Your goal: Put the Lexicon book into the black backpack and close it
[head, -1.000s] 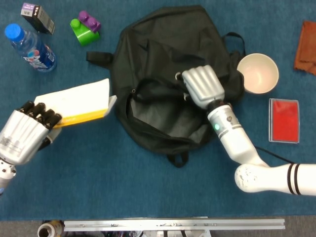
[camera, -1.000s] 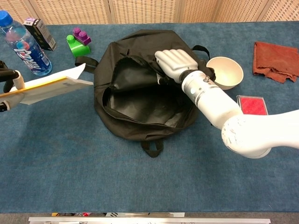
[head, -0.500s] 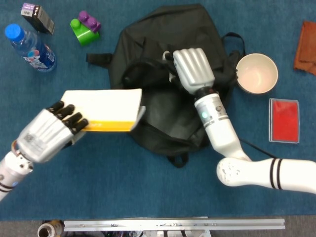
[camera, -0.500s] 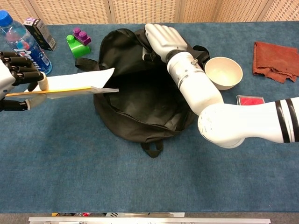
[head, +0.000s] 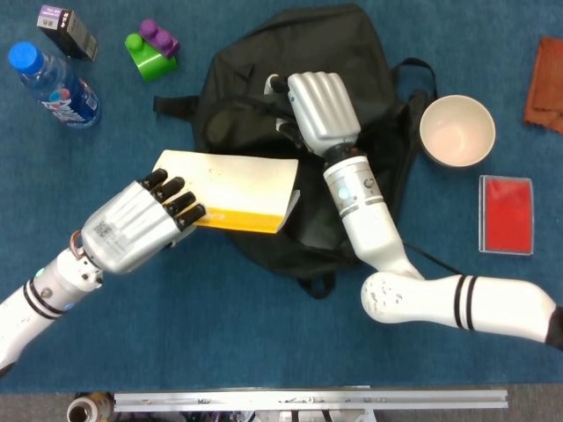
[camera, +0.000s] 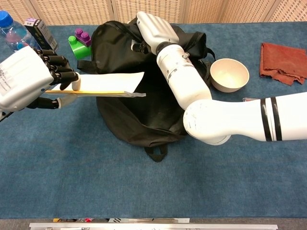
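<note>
The black backpack [head: 352, 79] [camera: 144, 120] lies in the middle of the blue table with its mouth facing the near edge. My right hand [head: 321, 110] [camera: 153, 29] grips the upper flap and holds it lifted. My left hand [head: 136, 224] [camera: 29, 79] holds the Lexicon book [head: 233, 189] [camera: 103, 84], a flat white and yellow volume. The book's right end hangs over the left part of the backpack's opening, roughly level. How far it is inside I cannot tell.
A water bottle [head: 54, 83], a dark box [head: 69, 29] and a green and purple toy block [head: 151, 48] sit at the far left. A white bowl [head: 457, 130], a red case [head: 506, 214] and a brown cloth [head: 545, 83] lie to the right.
My left hand has carried the book rightward from beside the backpack to over its opening. My right hand has pulled the flap up and toward the far left, widening the mouth.
</note>
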Available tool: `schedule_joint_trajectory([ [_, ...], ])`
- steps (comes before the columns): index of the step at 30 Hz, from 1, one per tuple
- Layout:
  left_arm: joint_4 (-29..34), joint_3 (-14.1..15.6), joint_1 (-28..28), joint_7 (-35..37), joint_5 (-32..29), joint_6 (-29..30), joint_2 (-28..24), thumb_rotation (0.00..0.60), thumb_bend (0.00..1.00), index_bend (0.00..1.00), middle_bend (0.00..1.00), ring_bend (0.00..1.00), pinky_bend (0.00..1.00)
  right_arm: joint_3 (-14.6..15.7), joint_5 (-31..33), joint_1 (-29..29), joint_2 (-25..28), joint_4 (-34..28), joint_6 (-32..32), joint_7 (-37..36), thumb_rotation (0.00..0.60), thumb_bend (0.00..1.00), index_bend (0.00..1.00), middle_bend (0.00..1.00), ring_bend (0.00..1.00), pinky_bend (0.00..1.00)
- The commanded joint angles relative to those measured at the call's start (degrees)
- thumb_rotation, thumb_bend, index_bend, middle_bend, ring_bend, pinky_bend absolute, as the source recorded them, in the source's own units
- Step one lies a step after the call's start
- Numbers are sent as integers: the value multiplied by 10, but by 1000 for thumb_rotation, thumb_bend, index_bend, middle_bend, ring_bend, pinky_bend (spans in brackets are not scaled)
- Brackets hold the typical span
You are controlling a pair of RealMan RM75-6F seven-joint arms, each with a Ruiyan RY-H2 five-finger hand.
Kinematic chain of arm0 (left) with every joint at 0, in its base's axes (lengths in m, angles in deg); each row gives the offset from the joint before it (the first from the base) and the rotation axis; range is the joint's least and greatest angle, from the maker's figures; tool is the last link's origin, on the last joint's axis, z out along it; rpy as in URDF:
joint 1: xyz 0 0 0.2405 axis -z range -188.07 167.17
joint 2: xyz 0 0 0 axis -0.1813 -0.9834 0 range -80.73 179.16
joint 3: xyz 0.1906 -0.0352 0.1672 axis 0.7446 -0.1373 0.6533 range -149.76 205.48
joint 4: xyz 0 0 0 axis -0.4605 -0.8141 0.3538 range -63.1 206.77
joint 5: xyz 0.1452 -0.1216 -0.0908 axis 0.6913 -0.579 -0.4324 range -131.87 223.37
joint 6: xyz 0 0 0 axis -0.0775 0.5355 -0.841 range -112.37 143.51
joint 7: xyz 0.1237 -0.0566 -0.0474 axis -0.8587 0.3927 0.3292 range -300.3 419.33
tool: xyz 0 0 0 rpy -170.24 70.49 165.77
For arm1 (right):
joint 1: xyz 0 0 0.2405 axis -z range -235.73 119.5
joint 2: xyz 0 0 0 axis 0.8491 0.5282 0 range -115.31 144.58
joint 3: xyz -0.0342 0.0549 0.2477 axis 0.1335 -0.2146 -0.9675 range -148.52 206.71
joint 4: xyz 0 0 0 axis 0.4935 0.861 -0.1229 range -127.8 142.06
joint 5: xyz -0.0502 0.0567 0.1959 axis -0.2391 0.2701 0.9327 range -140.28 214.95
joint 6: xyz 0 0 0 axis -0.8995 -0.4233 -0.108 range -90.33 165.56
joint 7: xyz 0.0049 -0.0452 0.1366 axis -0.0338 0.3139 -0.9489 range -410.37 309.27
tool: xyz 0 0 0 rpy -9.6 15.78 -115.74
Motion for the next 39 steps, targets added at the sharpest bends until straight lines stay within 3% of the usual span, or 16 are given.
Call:
schedule_joint_trajectory([
  [1,0,-1,4,-1,-3,-4,3,600,340,760,688,532,596,-10,-4,-10,-13,18,1,-18,600,1000,695,627,623,865],
  [14,11,0,29,-12,-5,-26,31,600,339,758,688,532,596,-30,-34,-31,-51,72,-6,-85,600,1000,695,627,623,865],
  [27,6,-9,57,-22,-30,-69,71,600,340,754,687,532,596,-51,-18,-23,-33,28,-6,-101,600,1000,695,627,623,865],
  [39,16,-13,74,-32,-32,-69,83,600,340,752,687,532,596,-57,-8,-26,-30,17,-7,-110,600,1000,694,627,623,865],
])
